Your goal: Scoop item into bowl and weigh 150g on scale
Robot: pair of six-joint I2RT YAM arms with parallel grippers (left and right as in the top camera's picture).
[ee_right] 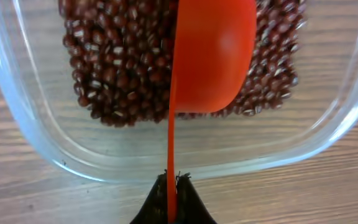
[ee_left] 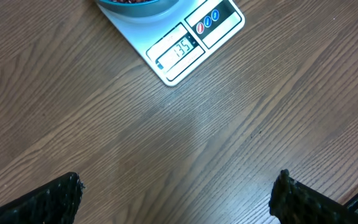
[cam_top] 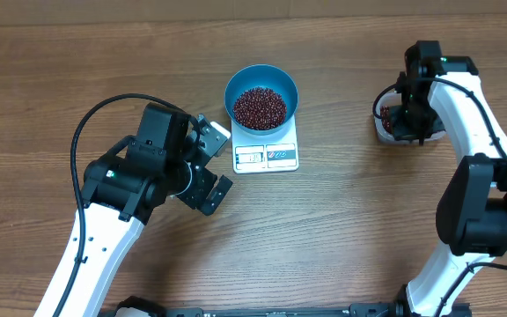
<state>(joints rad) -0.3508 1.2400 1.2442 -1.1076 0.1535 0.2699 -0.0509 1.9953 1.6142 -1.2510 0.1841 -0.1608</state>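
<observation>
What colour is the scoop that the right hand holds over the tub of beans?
The scoop is bright orange-red, clearest in the right wrist view.

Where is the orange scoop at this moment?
In the right wrist view the orange scoop is held by its handle in the right gripper, over the beans inside the clear tub, on the right side of the table.
</observation>
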